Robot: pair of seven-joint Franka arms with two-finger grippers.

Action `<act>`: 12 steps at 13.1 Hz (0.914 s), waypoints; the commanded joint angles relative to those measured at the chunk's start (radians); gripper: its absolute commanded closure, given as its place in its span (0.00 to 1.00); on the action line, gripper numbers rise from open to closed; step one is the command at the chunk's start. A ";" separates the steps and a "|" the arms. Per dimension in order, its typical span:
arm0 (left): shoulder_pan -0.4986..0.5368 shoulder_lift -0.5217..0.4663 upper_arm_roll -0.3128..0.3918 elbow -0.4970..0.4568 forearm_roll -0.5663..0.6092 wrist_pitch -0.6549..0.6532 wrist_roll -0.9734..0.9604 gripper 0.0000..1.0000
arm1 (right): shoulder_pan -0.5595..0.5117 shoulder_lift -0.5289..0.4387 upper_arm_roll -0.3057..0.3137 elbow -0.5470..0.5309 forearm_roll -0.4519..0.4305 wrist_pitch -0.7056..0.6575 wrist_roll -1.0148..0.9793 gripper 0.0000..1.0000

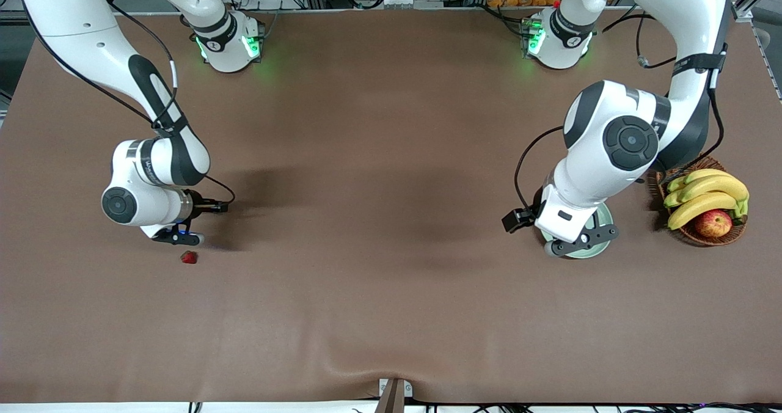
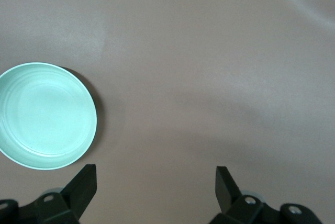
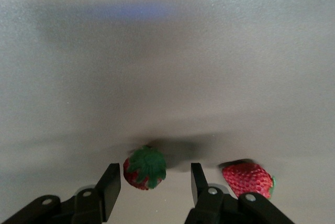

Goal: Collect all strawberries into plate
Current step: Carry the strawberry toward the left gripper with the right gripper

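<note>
I've got the right gripper (image 3: 152,185) low at the table w/ its half-narrowed jaws straddling a tiny red green-capped strawberry (image 3: 144,168), not yet pinched; left gripper (image 2: 156,185) waits wide over the mint-green round plate (image 2: 47,115).

Dial: 12 o'clock points to the robots' bases, 6 o'clock to the front camera.
Plate (image 1: 602,215): on the table (image 1: 391,156), 3 o'clock from its centre.
Basket (image 1: 702,237): just beside the plate, at its 3 o'clock; bananas (image 1: 702,194) and apple (image 1: 713,222) in it.
Left gripper (image 1: 580,242): over the plate's 9 o'clock rim.
First strawberry (image 3: 145,168): on the table, 9 o'clock from centre, between the fingers of the right gripper (image 1: 177,237).
Second strawberry (image 1: 189,257): near the first, at its 7 o'clock.
</note>
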 commanded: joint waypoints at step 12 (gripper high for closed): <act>0.023 -0.083 -0.003 -0.055 0.018 -0.208 0.025 0.00 | 0.512 0.078 0.009 0.266 0.547 0.190 0.241 1.00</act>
